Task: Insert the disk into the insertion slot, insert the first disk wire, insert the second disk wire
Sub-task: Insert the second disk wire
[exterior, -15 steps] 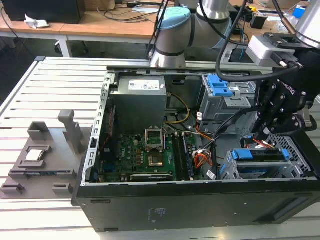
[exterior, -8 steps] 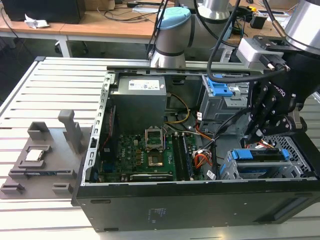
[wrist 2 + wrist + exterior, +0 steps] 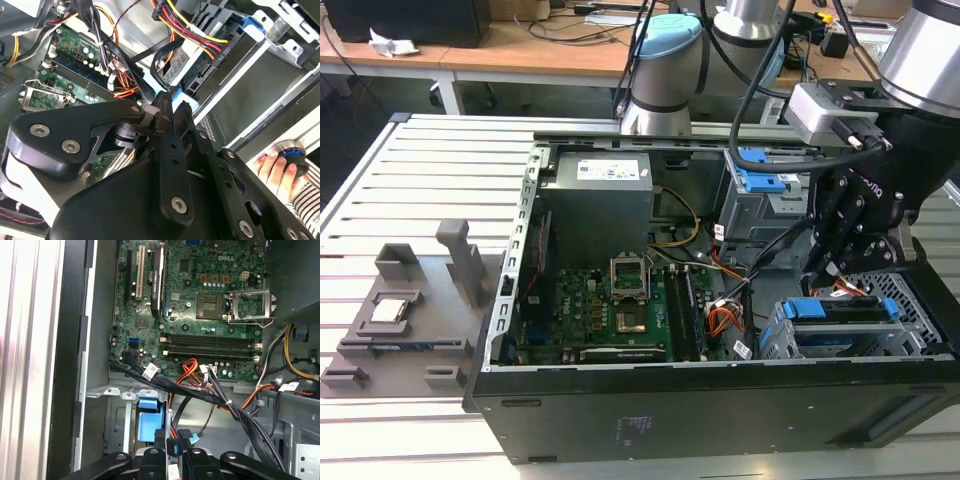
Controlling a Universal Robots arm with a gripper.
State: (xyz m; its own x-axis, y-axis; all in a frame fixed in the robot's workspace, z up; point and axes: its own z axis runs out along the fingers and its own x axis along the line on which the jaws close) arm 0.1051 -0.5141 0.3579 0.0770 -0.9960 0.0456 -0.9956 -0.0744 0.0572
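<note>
Gripper [image 3: 847, 262] body blocks part of the cage behind the disk in the exterior view. Insertion slot [image 3: 865, 335] runs close to that view's right edge. Gripper [image 3: 172, 107] fingertips overlap in the second wrist view, can't tell what sits between them. A hand [image 3: 275, 170] is partly behind the gripper there. First wrist view cuts the gripper [image 3: 172, 450] at the edge.

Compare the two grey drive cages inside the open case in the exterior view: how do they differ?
The insertion slot, nearer the case's front edge, sits low; the taller cage stands further back. The insertion slot holds the disk in its blue carrier, with the gripper just above it; the taller cage bears a blue latch plate on top. Both are grey metal.
</note>
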